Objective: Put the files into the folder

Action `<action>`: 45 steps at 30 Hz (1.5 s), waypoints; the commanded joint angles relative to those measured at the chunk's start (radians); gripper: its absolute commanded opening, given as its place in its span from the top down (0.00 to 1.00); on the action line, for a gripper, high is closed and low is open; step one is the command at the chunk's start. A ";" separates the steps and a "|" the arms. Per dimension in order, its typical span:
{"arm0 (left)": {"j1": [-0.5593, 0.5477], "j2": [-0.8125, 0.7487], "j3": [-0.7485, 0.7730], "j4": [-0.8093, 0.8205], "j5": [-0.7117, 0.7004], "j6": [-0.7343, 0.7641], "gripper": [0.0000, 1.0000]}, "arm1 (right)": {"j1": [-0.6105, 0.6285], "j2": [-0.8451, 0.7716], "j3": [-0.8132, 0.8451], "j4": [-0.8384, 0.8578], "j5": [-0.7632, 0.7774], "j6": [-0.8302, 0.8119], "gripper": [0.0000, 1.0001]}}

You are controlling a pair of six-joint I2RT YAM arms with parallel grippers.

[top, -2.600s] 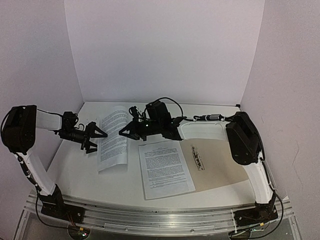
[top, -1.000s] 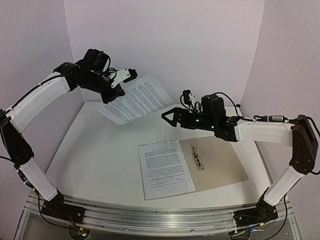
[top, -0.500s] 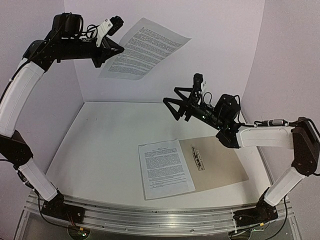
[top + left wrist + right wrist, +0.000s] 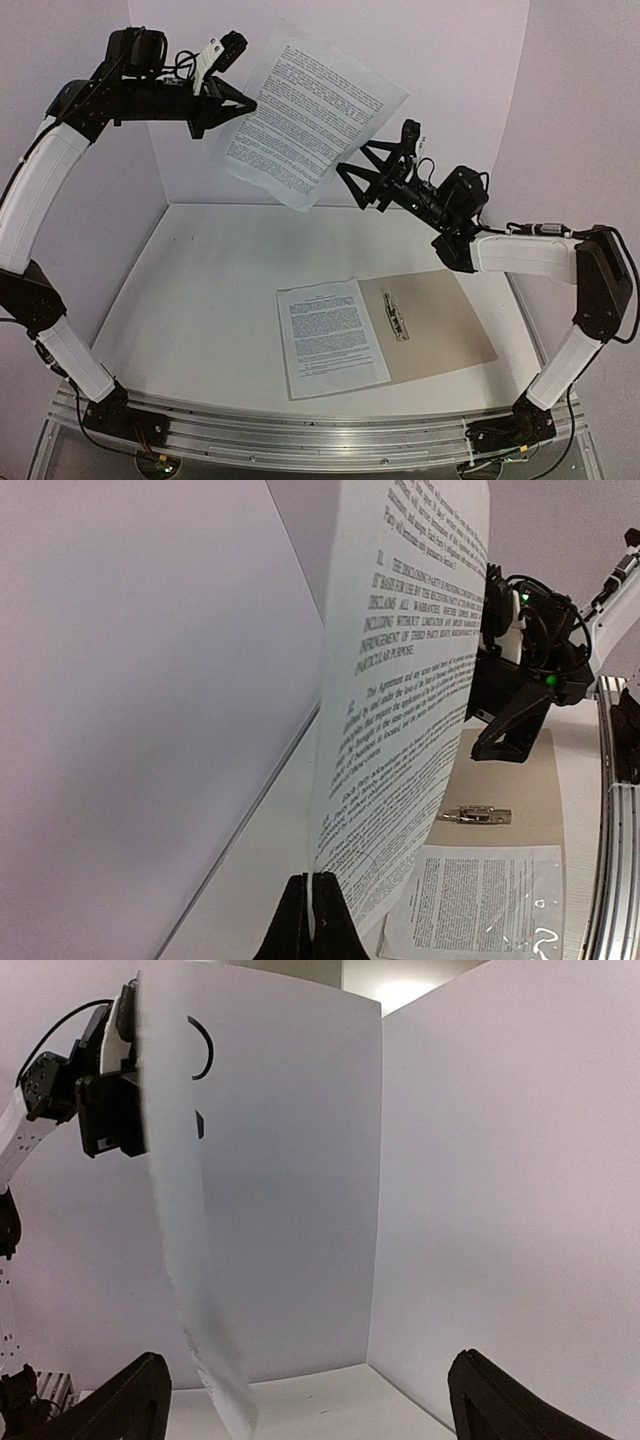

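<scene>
One of the files, a white printed sheet (image 4: 310,115), hangs high in the air. My left gripper (image 4: 245,103) is shut on its left edge. In the left wrist view the fingers (image 4: 310,905) pinch the sheet (image 4: 410,680) at its bottom edge. My right gripper (image 4: 352,185) stands open just beside the sheet's lower right edge, apart from it. In the right wrist view the sheet (image 4: 180,1210) hangs near the left finger of the right gripper (image 4: 305,1380). The second sheet (image 4: 330,335) lies flat on the table, overlapping the left edge of the open tan folder (image 4: 450,330), whose metal fastener (image 4: 397,315) shows.
White walls close in the back and both sides of the table (image 4: 200,300). An aluminium rail (image 4: 300,440) runs along the near edge by the arm bases. The right arm (image 4: 520,650) fills the space behind the held sheet in the left wrist view.
The left arm took the sheet from the right gripper and raised it high; lately the sheet swung down to the right. The right gripper rose and came up beside it, now open.
</scene>
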 commanded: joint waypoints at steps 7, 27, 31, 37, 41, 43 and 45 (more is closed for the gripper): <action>-0.001 -0.001 0.029 0.038 0.033 -0.070 1.00 | 0.003 0.071 0.169 0.043 -0.282 0.109 0.06; -0.001 -0.061 -0.133 0.117 0.073 -0.187 1.00 | -0.009 -0.016 0.088 0.100 -0.127 0.248 1.00; -0.001 -0.071 -0.165 0.119 0.086 -0.193 0.99 | -0.025 -0.038 0.069 0.084 -0.065 0.288 1.00; -0.002 -0.112 -0.320 0.181 -0.033 -0.172 0.21 | -0.069 -0.113 0.144 -0.503 0.125 0.201 1.00; -0.003 -0.082 -0.420 0.176 -0.086 -0.114 0.21 | -0.100 -0.149 0.254 -1.045 0.334 0.137 1.00; -0.021 -0.047 -0.509 0.187 -0.114 -0.118 0.22 | -0.122 -0.161 0.295 -1.262 0.447 0.139 1.00; -0.069 0.003 -0.570 0.210 -0.130 -0.123 0.23 | -0.146 -0.172 0.314 -1.456 0.569 0.159 1.00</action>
